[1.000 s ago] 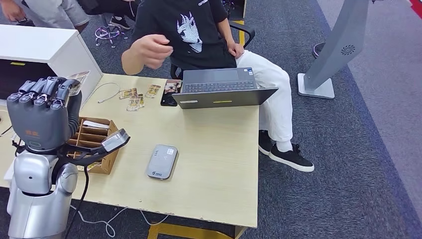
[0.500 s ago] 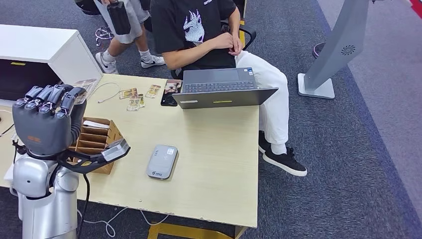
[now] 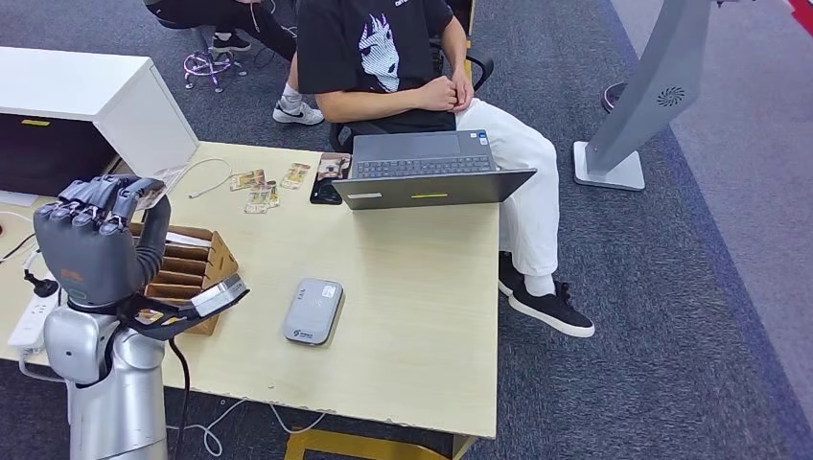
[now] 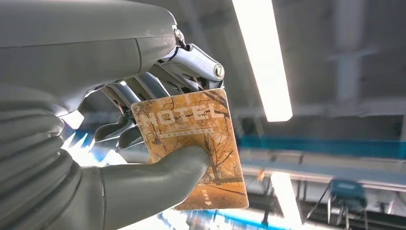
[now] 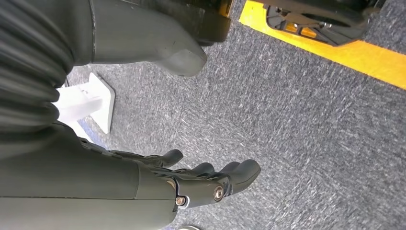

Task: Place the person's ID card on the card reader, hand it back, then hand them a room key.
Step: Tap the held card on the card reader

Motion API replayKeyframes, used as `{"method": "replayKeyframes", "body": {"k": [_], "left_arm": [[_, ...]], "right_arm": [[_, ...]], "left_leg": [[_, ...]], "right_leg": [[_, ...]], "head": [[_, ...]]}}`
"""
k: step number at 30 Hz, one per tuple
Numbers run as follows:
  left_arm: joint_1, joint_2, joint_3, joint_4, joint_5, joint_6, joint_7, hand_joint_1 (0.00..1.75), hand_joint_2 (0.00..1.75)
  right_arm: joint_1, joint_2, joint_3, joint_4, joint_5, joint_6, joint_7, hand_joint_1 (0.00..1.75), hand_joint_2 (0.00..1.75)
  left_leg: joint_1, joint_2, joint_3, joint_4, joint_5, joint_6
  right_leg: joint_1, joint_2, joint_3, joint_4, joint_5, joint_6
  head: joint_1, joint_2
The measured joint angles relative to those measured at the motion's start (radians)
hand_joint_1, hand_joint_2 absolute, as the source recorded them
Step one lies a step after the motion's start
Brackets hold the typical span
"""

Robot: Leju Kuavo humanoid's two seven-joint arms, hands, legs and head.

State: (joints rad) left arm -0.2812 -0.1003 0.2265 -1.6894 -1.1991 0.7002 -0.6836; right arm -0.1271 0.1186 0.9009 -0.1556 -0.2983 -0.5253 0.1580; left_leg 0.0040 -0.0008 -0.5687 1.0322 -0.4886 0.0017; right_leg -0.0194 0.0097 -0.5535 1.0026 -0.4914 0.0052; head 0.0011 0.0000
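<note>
My left hand (image 3: 96,240) is raised over the table's left side, above the brown card box (image 3: 182,273). It pinches an orange room key card (image 4: 191,143) printed HOTEL between thumb and fingers; an edge of the card (image 3: 153,196) peeks past the fingers in the head view. The grey card reader (image 3: 313,311) lies flat on the table in front of me, nothing on it. The person (image 3: 393,57) sits behind the laptop with hands clasped. My right hand (image 5: 191,184) hangs over grey carpet, fingers loosely spread and holding nothing.
An open laptop (image 3: 427,171) stands at the far table edge, a dark phone (image 3: 326,187) and several loose cards (image 3: 259,187) beside it. A white cabinet (image 3: 86,96) stands at the far left. A grey kiosk stand (image 3: 652,86) rises at the right.
My left hand with the key card has sunk slightly and drifted right. The person drew the raised hand back and clasped both hands. Someone walked past behind.
</note>
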Motion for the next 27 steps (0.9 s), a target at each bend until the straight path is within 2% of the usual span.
{"method": "replayKeyframes", "body": {"k": [5,12,20,27], "left_arm": [[0.04,-0.029,-0.004,0.139,0.106,0.0,0.072,1.75,1.75],[0.112,-0.03,-0.055,0.283,0.159,0.0,0.162,1.75,1.75],[0.198,0.026,-0.201,0.344,0.27,-0.002,0.251,1.75,1.75],[0.229,0.071,-0.261,0.344,0.261,-0.015,0.3,1.75,1.75]], "right_arm": [[0.007,0.0,-0.008,0.0,-0.015,-0.017,-0.002,0.0,1.75],[0.016,0.0,-0.026,0.0,0.0,-0.024,-0.004,0.0,1.75],[0.036,0.0,-0.049,0.001,0.002,-0.02,0.003,0.0,1.75],[0.04,0.0,-0.049,0.001,0.015,-0.016,0.003,0.0,1.75]], "left_leg": [[0.0,0.0,0.0,0.0,0.0,0.0],[0.0,0.0,0.0,0.0,0.0,0.0],[0.0,0.0,-0.001,0.0,0.0,0.0],[0.0,0.0,-0.001,0.0,0.0,0.0]], "right_leg": [[0.0,0.0,0.0,0.0,0.0,0.0],[0.0,0.001,-0.001,0.0,0.0,0.0],[0.0,0.0,-0.001,0.0,0.0,0.0],[0.0,0.0,-0.001,0.0,0.0,0.0]], "head": [[0.0,0.0],[0.0,0.0],[0.0,0.0],[0.0,0.0]]}}
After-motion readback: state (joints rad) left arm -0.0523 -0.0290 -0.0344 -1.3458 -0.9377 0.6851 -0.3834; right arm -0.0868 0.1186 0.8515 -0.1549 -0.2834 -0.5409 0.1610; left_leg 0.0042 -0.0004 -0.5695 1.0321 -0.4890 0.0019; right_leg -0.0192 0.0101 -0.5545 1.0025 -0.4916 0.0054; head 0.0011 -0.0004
